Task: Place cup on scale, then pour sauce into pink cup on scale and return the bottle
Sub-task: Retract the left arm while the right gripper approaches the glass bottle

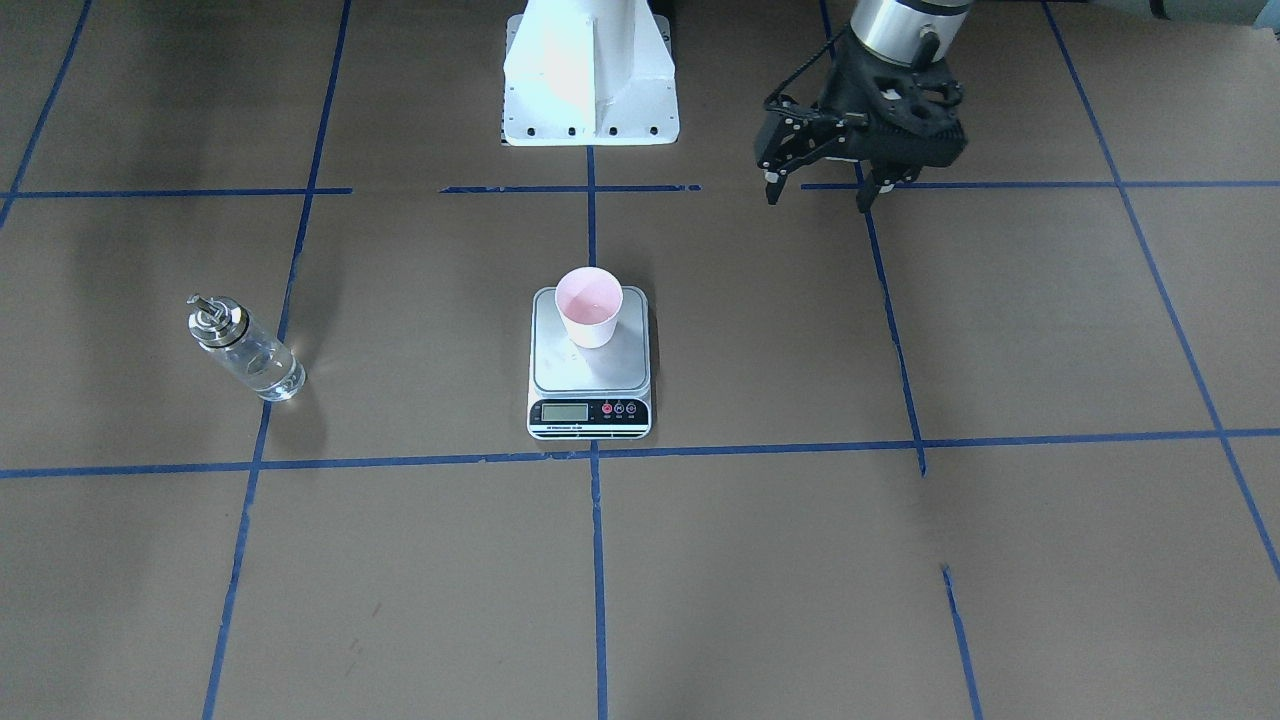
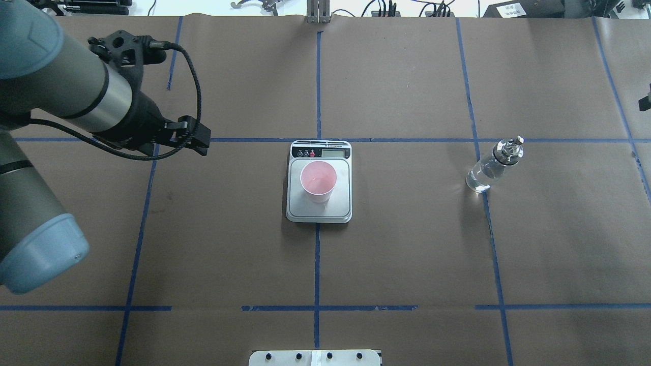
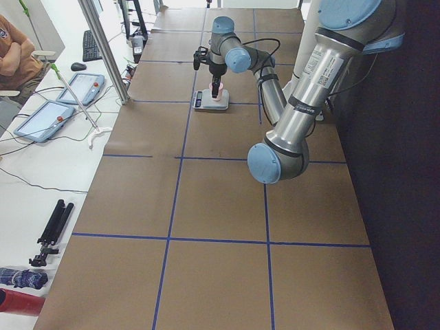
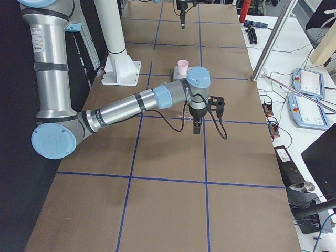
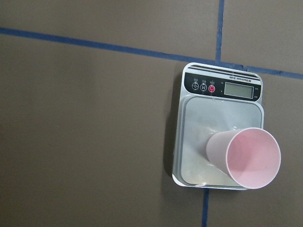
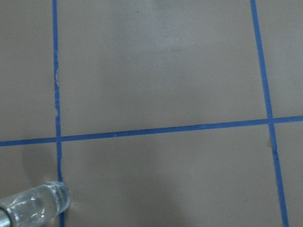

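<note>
The pale pink cup (image 1: 590, 308) (image 2: 318, 180) stands upright on the steel platform of the scale (image 1: 590, 380) (image 2: 342, 206) at the table's middle. The left wrist view shows the cup (image 5: 246, 157) toward the platform's near edge, away from the scale's display (image 5: 239, 89). The clear glass bottle (image 1: 245, 350) (image 2: 491, 165) stands alone on the table on the robot's right, with clear liquid inside; its base (image 6: 35, 208) shows in the right wrist view. My left gripper (image 1: 818, 195) hangs open and empty, off to the scale's side. My right gripper (image 4: 197, 123) hovers near the bottle; it is open and empty.
The robot's white base plate (image 1: 590, 90) sits behind the scale. Blue tape lines (image 2: 318, 264) cross the brown table. Tablets (image 3: 51, 117), cables and a metal post (image 3: 103, 48) lie beyond the table's far edge, where a person (image 3: 14, 48) sits.
</note>
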